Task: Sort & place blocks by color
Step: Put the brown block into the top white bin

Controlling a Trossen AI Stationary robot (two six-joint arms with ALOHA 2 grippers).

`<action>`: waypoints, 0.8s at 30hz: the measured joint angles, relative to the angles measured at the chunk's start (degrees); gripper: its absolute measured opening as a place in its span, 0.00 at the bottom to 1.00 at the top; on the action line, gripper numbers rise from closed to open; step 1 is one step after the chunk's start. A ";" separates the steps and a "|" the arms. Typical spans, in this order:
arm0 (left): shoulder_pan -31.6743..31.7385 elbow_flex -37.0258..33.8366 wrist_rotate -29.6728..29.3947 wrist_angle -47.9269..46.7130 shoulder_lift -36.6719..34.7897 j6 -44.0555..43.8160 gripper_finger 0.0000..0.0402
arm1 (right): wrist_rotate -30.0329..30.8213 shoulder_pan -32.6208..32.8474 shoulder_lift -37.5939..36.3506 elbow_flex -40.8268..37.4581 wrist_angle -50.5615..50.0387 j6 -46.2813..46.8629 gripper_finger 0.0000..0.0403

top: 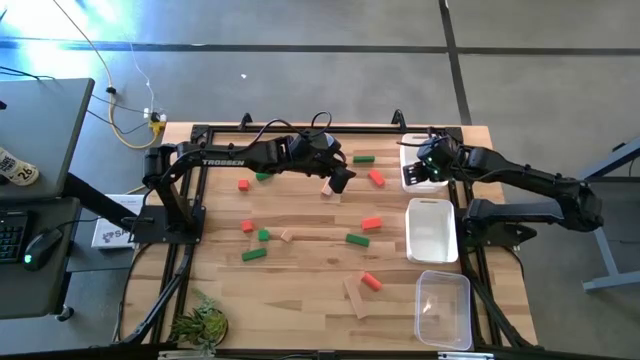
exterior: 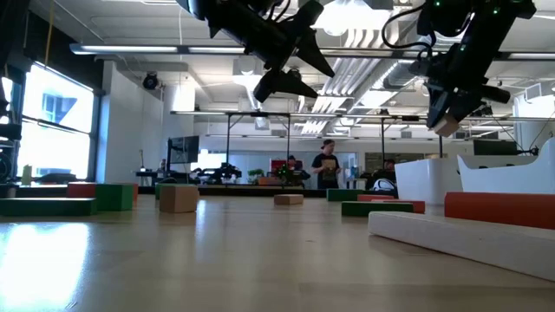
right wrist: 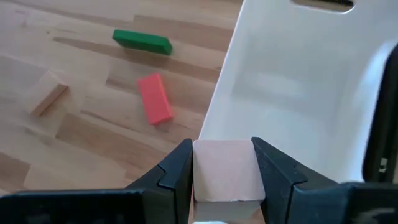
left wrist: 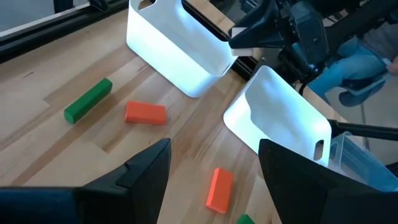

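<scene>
Right end effector (right wrist: 225,180): clamped on a tan block (right wrist: 226,177), above white tray (right wrist: 298,93) rim. Left end effector (left wrist: 214,165): fingers apart, empty, above counter (top: 300,280).

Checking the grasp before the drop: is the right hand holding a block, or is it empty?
Holding. The right hand is shut on a tan block over the white tray.

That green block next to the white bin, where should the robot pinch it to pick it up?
Probably from above, across the middle of the green block, with the fingers on its two long sides. It lies flat on the table as a short bar, so its narrow width fits between fingers. The open left gripper hangs nearby.
</scene>
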 joint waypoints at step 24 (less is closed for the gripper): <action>-0.50 -0.02 -0.33 -11.27 -0.20 2.94 0.57 | 4.13 -0.11 11.88 0.00 -2.27 -1.11 0.29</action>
